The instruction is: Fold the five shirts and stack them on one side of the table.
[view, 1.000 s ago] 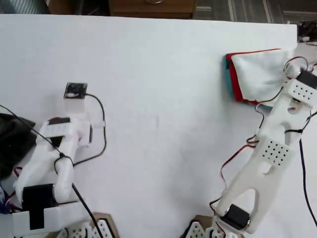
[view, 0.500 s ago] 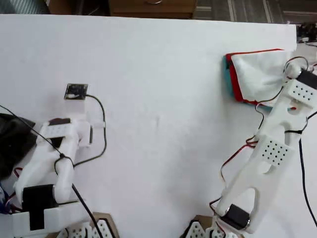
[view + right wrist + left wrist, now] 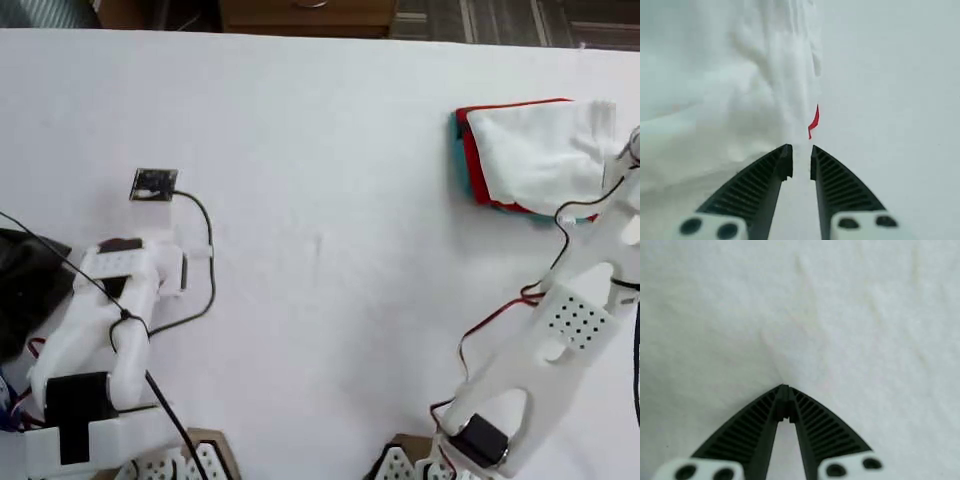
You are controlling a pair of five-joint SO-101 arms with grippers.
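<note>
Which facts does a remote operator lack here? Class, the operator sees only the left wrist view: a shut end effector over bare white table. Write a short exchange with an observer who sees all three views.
Operator: Where are the folded shirts?
Observer: In the high view a stack lies at the far right of the table, with a white shirt on top of a red shirt and a teal shirt.
Operator: And where is the other arm?
Observer: The right end effector is at the white shirt's edge, with its jaws slightly apart.
</note>
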